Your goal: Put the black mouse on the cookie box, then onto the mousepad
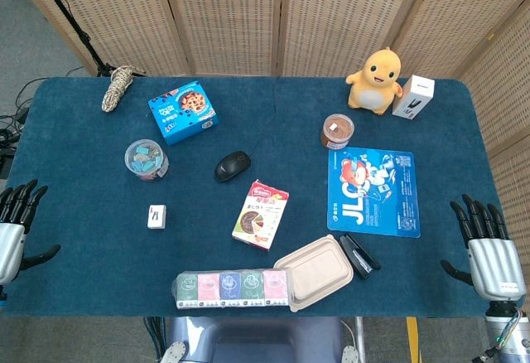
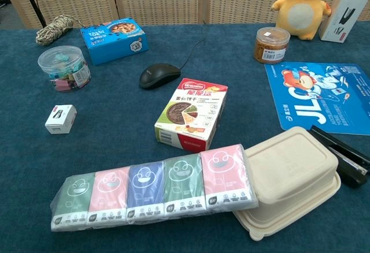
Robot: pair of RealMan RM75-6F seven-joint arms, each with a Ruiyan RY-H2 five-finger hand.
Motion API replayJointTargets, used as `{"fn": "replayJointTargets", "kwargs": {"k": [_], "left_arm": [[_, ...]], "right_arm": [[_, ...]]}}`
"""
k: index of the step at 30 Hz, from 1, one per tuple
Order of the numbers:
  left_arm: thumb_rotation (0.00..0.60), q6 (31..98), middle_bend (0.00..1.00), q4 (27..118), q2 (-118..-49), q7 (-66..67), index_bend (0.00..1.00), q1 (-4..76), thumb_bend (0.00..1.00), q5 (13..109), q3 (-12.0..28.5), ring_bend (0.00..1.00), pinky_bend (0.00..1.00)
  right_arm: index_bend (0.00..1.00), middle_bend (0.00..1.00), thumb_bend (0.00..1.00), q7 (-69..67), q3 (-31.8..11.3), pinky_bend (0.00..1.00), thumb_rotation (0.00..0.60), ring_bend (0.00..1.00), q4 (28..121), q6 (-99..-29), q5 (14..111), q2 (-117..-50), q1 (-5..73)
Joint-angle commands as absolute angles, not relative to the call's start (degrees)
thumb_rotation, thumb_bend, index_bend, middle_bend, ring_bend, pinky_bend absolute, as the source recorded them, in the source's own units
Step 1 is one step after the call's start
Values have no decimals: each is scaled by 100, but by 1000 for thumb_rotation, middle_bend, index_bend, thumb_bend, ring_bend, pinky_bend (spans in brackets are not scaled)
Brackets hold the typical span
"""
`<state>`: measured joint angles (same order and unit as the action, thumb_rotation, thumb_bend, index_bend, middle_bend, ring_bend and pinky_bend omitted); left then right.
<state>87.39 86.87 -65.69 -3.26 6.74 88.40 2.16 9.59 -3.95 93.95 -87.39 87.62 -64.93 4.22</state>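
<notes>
So far nothing is held: the left hand (image 1: 18, 214) rests at the left edge of the blue-covered surface (image 1: 74, 263), fingers spread and empty, and the right hand (image 1: 487, 239) sits likewise at the right edge, fingers apart around nothing. Neither appears in the chest view.

The black corded computer mouse (image 1: 233, 165) lies near the middle of the surface, its thin cable (image 2: 193, 51) trailing away toward the back. The blue cardboard cookie box (image 1: 183, 112) lies flat behind it and to the left, near but not touching. The blue printed mousepad (image 1: 374, 191) lies well apart on the right.

The step in hand looks like the first reach for the mouse. The left hand seems the natural choice, since the box sits on that side; the right hand could take over for the later move to the mousepad. A grip from above across the mouse's rounded sides should hold best, as its smooth shell may slip under a fingertip pinch.

The round clear plastic tub of coloured clips (image 1: 146, 159) stands between the left hand and the mouse, so approaching in front of it avoids a knock. The red-and-white snack carton (image 1: 260, 215) lies just in front of the mouse; lift before travelling. Leave the cable slack, and set the mouse squarely on the box's flat top so that it does not slide off.
</notes>
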Motion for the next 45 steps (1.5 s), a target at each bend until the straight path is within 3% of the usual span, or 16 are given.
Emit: {"fn": "replayJointTargets", "kwargs": {"k": [1, 10, 16, 22, 31, 37, 45], "left_arm": [[600, 8673, 0, 8727, -6536, -320, 0, 679, 0, 8789, 216, 0, 0], [600, 8310, 0, 9063, -6397, -425, 0, 854, 0, 8593, 325, 0, 0], [600, 7255, 0, 9771, -6073, -163, 0, 1533, 0, 8024, 717, 0, 0], [600, 6070, 0, 10352, -5988, 579, 0, 2576, 0, 6919, 1373, 0, 0], [600, 5459, 0, 10077, -6841, 2323, 0, 4186, 0, 4619, 2060, 0, 0], [600, 5084, 0, 9423, -7568, 3124, 0, 5272, 0, 3170, 2049, 0, 0], [600, 4950, 0, 8352, -8566, 3573, 0, 6188, 0, 2246, 1860, 0, 4]], "right_arm": [[0, 0, 0, 955, -400, 0, 600, 0, 9397, -8747, 8770, -6493, 421], [0, 0, 0, 868, -417, 0, 600, 0, 9348, -8775, 8780, -6492, 416], [0, 0, 0, 836, -435, 0, 600, 0, 9308, -8680, 8694, -6478, 443], [0, 0, 0, 842, -521, 0, 600, 0, 9227, -8482, 8374, -6496, 486], [0, 0, 0, 634, -727, 0, 600, 0, 9173, -8075, 7871, -6382, 647], [0, 0, 0, 373, -785, 0, 600, 0, 8904, -7838, 7643, -6411, 714], [0, 0, 0, 120, -836, 0, 600, 0, 8678, -7641, 7500, -6422, 789]]}}
